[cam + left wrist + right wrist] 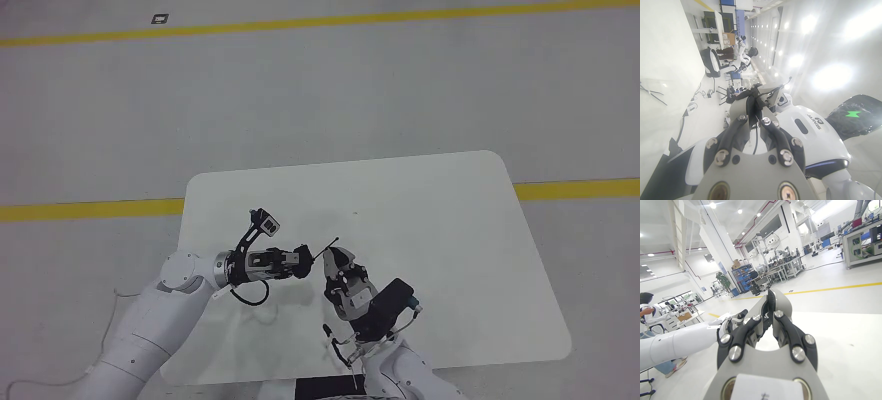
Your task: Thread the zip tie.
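Both arms meet above the near middle of the white table. The zip tie is a thin black strip slanting up and away from the two grippers. My left gripper comes in from the left and is shut on the tie. In the left wrist view the fingertips press together on the black strip. My right gripper sits just right of it, tips nearly touching the left one. Its pads are closed, with a thin black end of the tie poking out past them.
The tabletop has a tiny dark speck beyond the grippers. Yellow floor lines run past the table's far and left sides. In the right wrist view, my left forearm lies close beside the right gripper.
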`<state>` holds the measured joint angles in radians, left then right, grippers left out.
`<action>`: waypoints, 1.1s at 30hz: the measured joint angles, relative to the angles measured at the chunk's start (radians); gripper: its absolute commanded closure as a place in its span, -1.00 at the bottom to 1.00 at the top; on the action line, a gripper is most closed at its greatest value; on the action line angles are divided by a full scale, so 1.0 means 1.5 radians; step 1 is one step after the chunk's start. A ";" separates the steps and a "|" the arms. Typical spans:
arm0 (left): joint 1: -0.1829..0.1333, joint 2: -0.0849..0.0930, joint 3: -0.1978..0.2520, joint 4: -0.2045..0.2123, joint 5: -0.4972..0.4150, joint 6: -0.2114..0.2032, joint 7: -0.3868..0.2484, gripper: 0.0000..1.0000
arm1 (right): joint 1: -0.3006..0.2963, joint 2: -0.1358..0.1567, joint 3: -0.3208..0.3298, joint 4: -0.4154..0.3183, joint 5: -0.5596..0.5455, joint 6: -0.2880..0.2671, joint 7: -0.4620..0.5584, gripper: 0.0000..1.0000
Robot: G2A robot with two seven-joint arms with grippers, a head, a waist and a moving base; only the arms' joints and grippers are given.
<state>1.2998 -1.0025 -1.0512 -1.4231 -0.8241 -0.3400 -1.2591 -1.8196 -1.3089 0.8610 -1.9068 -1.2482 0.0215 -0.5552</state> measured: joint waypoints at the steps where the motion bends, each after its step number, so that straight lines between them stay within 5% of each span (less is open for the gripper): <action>1: 0.000 0.000 0.000 0.000 0.000 0.000 0.000 1.00 | 0.000 0.000 0.000 0.000 0.000 -0.001 -0.001 1.00; 33: 0.000 0.000 0.000 0.000 0.000 0.000 0.000 1.00 | 0.004 -0.001 -0.001 0.004 -0.011 0.006 0.004 1.00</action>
<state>1.2998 -1.0025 -1.0512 -1.4231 -0.8241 -0.3400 -1.2591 -1.8143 -1.3097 0.8591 -1.9009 -1.2650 0.0302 -0.5485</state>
